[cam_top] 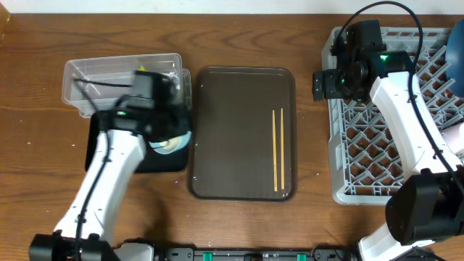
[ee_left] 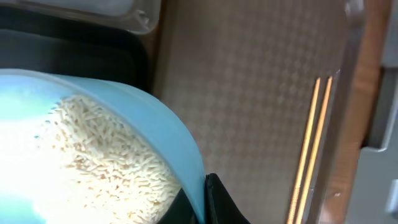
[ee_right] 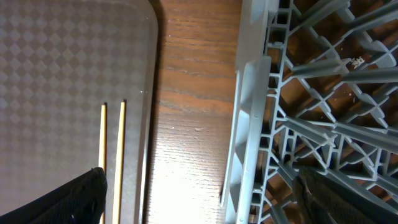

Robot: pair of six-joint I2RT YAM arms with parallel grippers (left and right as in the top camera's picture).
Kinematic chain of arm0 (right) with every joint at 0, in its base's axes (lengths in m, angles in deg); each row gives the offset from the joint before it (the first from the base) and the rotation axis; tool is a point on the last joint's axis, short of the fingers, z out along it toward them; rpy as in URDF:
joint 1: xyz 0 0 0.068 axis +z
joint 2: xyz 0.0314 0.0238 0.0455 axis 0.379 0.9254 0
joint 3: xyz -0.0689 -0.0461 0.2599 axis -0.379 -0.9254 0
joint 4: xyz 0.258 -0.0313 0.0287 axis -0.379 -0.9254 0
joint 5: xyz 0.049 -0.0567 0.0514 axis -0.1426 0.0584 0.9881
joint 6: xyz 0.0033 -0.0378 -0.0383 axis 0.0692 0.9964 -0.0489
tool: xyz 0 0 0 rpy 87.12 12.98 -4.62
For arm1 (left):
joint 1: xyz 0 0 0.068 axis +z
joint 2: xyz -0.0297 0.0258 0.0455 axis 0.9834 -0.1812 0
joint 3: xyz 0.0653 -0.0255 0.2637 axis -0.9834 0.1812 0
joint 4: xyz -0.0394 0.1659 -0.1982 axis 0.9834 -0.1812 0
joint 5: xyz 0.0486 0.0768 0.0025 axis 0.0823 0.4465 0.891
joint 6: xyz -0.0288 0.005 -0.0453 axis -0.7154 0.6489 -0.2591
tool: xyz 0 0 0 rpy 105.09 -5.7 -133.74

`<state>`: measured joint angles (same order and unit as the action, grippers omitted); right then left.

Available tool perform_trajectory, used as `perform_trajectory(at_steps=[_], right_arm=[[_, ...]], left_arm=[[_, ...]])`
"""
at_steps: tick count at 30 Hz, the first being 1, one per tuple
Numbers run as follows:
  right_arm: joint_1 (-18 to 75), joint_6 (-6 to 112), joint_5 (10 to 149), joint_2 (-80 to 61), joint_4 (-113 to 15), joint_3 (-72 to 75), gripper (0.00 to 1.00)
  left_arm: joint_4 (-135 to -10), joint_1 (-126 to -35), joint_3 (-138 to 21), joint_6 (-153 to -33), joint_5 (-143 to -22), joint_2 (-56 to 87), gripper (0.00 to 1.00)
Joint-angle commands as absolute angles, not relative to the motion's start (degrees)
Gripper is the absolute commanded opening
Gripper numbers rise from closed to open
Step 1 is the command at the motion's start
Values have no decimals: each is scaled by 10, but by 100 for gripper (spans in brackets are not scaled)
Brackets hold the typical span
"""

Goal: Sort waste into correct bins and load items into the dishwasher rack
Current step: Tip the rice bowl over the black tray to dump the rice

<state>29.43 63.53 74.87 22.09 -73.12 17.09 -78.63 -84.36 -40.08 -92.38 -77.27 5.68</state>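
My left gripper [ee_left: 202,202] is shut on the rim of the pale blue bowl [ee_left: 168,134], which holds white rice [ee_left: 93,155]. It holds the bowl tilted over the black tray [cam_top: 98,148], beside the clear tub [cam_top: 109,76]; in the overhead view the bowl [cam_top: 170,143] peeks out under the arm. Two wooden chopsticks [cam_top: 278,148] lie on the brown serving tray [cam_top: 232,130]; they also show in both wrist views [ee_left: 314,143] [ee_right: 112,162]. My right gripper [ee_right: 199,199] is open and empty above the left edge of the grey rack [cam_top: 391,123]. A dark blue dish [cam_top: 458,65] shows at the rack's right edge.
The rack's left wall [ee_right: 249,124] lies between my right fingers, with bare wood table [ee_right: 193,93] between it and the serving tray. A yellow corner of the snack wrapper shows in the clear tub; the cups are not in view.
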Motion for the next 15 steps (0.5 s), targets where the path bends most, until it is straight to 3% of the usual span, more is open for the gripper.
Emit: perform_trajectory(at_steps=[1,9,15], right_arm=[[298,629,749,208,-731,170,95],[298,629,749,208,-731,170,95],[298,629,749,208,-731,170,95]], left_arm=[[-788,-777,-398,-862,-906,50,6],[-788,-620,-371,-734,-1158,1,6],[-788,-559,-370,-712,-1282,-78,6]])
